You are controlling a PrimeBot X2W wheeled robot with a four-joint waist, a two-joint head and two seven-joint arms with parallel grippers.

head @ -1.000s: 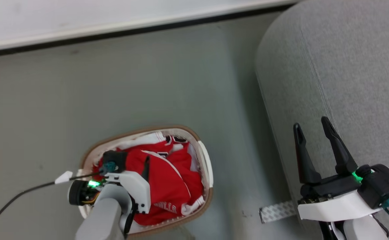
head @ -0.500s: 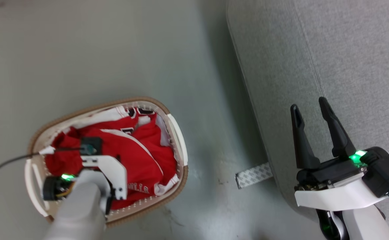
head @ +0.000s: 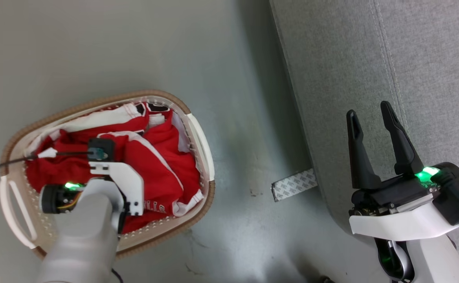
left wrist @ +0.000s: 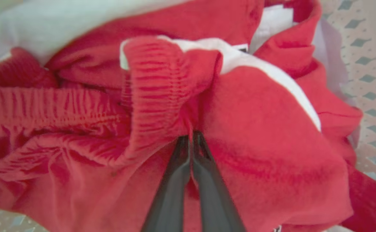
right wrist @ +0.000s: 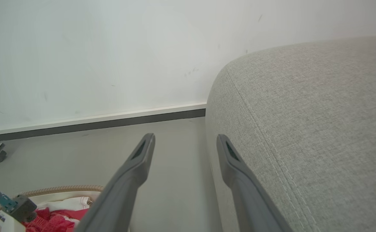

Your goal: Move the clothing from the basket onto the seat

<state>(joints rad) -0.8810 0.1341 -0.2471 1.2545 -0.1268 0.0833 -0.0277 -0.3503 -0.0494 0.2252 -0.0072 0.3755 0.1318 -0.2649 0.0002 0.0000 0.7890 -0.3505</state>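
Sofa: the light-grey woven sofa (head: 430,59) fills the robot's right side. Its top is bare, with no garment on it yet.
Floor: the grey floor (head: 135,47) lies between sofa and basket, which are well apart.
Basket: the white perforated laundry basket (head: 202,146) with a brown rim sits on the floor at the robot's left.
Clothing: the red jerseys and shorts (head: 158,165) lie crumpled in the basket, all of them inside its rim.
Right tool: the right tool (head: 368,110) is spread open and empty, poised over the sofa's edge.
Left tool: the left tool (left wrist: 190,137) is down in the heap with its fingers pressed together, and seems to pinch a fold of red fabric.
Waistband: a ribbed elastic waistband (left wrist: 155,93) bunches just beside those tips.
Handling: the fabric is probably light, limp and rather slick. A thin fold may slide out, and tangled neighbours may trail along.
Where to hold: the thicker gathered waistband or a hemmed edge should give the surest bite.
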